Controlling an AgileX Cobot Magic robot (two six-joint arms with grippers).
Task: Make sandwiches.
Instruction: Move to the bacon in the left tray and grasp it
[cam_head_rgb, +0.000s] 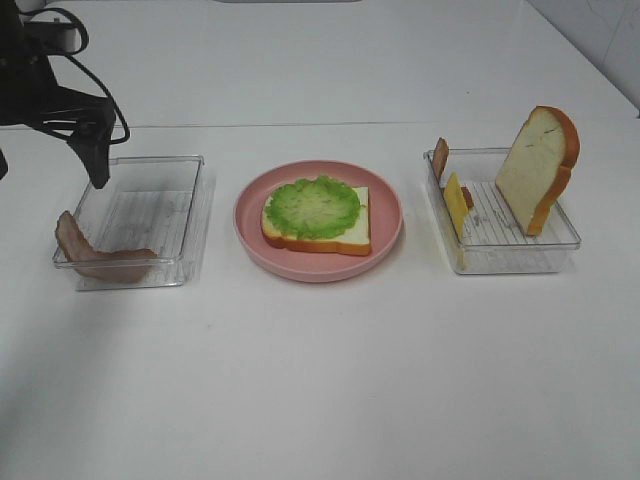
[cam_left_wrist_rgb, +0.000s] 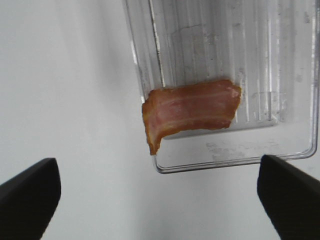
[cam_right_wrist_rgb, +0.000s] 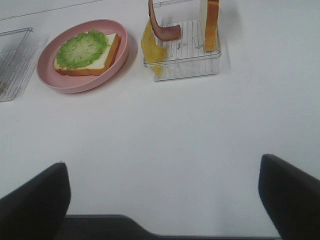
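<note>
The sandwich in the making, a white bread slice (cam_head_rgb: 340, 232) topped with green lettuce (cam_head_rgb: 316, 206), lies on the pink plate (cam_head_rgb: 320, 272). A bacon strip (cam_head_rgb: 95, 255) drapes over the near left corner of the left clear tray (cam_head_rgb: 150, 205); it also shows in the left wrist view (cam_left_wrist_rgb: 192, 107). My left gripper (cam_head_rgb: 97, 165) hovers open and empty above that tray's far left corner. The right tray (cam_head_rgb: 510, 245) holds an upright bread slice (cam_head_rgb: 540, 165), a yellow cheese slice (cam_head_rgb: 456, 205) and another bacon strip (cam_head_rgb: 440, 157). My right gripper (cam_right_wrist_rgb: 162, 200) is open and empty, over bare table well short of the plate (cam_right_wrist_rgb: 80, 86).
The white table (cam_head_rgb: 320, 380) stretches in front of the trays and plate. The left arm's body and cables (cam_head_rgb: 40, 80) hang over the far left corner. The right arm does not show in the high view.
</note>
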